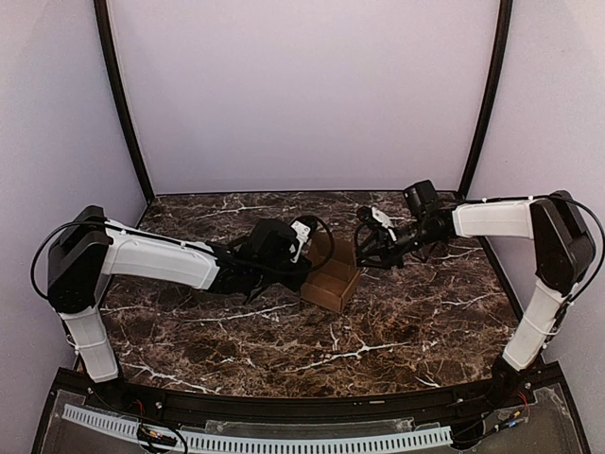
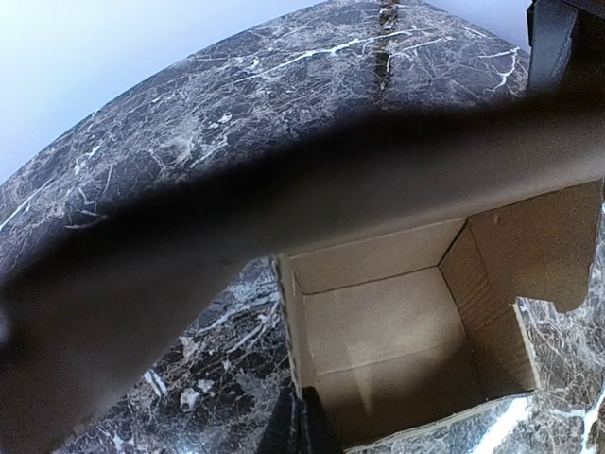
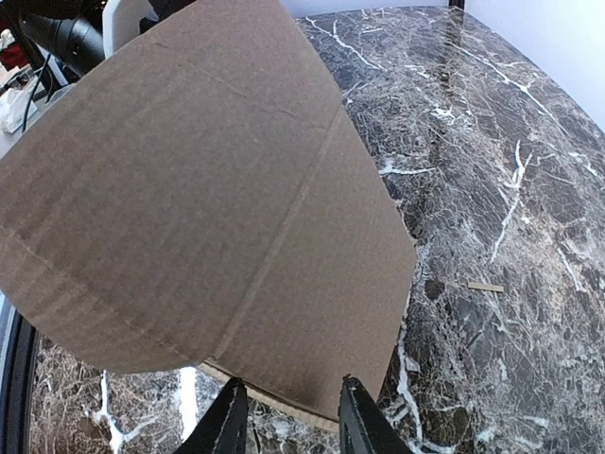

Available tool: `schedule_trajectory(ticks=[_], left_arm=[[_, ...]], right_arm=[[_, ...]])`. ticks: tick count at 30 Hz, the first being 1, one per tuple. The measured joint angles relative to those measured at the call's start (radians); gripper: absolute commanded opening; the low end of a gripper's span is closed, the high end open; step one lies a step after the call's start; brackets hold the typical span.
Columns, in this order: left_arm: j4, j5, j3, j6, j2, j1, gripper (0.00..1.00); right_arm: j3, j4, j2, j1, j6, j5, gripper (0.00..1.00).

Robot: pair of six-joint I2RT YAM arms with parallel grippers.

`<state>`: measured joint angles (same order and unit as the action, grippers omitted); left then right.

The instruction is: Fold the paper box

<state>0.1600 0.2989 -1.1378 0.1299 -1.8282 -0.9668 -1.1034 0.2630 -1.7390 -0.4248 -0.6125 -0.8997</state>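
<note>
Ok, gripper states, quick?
Left gripper: shut, apparently pinching the paper box wall.
Right gripper: open, jaws apart at its flap edge.

The left arm (image 1: 156,255) rises from its base at seven o'clock, bends at the elbow and stretches low toward three o'clock. Its left pincer (image 2: 301,421) is closed tight. The right arm (image 1: 492,219) climbs from five o'clock, elbow high, forearm reaching toward nine o'clock. The right pincer (image 3: 288,416) has its fingers (image 3: 227,421) parted. The two pincers face each other, near but apart.
</note>
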Motion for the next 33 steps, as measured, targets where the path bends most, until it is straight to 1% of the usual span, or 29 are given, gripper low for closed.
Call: schedule_trajectory(ticks=[6, 14, 19, 26, 29, 30, 33], left_arm=[[0.064, -0.018, 0.072, 0.024, 0.032, 0.0, 0.01], [0.21, -0.045, 0.22, 0.058, 0.076, 0.0, 0.01], [0.271, -0.048, 0.274, 0.061, 0.093, -0.006, 0.01], [0.314, -0.044, 0.36, 0.033, 0.152, -0.023, 0.02], [0.317, -0.045, 0.379, 0.014, 0.172, -0.026, 0.01], [0.318, -0.045, 0.381, 0.009, 0.175, -0.026, 0.01], [0.325, -0.045, 0.384, -0.007, 0.177, -0.027, 0.01]], right_arm=[[0.003, 0.009, 0.012, -0.021, -0.045, 0.035, 0.32], [0.048, 0.018, 0.031, -0.044, -0.106, 0.082, 0.32], [0.077, 0.022, 0.034, -0.074, -0.145, 0.125, 0.31], [0.101, 0.047, 0.074, -0.082, -0.187, 0.174, 0.36], [0.072, 0.114, 0.105, -0.082, -0.216, 0.176, 0.37], [0.041, 0.146, 0.111, -0.082, -0.222, 0.174, 0.37], [-0.04, 0.176, 0.124, -0.082, -0.202, 0.161, 0.37]])
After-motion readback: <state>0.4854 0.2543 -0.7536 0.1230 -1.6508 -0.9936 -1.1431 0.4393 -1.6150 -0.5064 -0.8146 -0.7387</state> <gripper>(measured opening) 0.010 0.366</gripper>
